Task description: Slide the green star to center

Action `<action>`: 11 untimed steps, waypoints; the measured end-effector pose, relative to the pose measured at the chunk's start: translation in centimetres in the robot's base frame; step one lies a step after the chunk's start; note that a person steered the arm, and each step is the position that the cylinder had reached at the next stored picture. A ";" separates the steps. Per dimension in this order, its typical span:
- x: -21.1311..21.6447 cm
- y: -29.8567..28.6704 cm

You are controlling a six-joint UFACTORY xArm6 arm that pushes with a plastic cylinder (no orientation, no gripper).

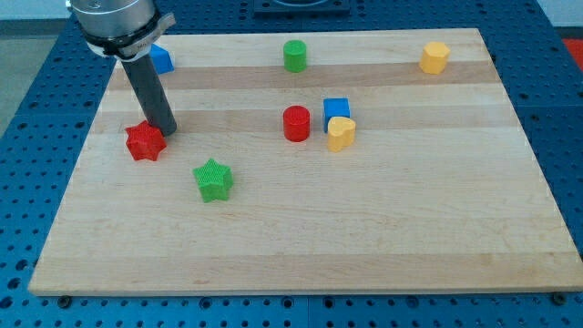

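The green star (213,179) lies on the wooden board (301,237), left of the middle and toward the view's bottom. My tip (164,130) stands up and to the left of it, well apart from it. The tip touches the right side of the red star (144,141), which sits near the board's left edge.
A red cylinder (296,123), a blue cube (336,111) and a yellow heart (341,134) cluster near the middle. A green cylinder (294,56) sits at the top, a yellow block (434,56) at the top right, a blue block (161,59) at the top left behind the rod.
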State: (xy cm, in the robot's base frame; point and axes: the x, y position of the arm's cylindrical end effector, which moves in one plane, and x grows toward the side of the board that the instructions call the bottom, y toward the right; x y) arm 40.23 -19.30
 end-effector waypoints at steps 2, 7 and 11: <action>-0.4 0.0; -4.1 3.1; -7.2 17.8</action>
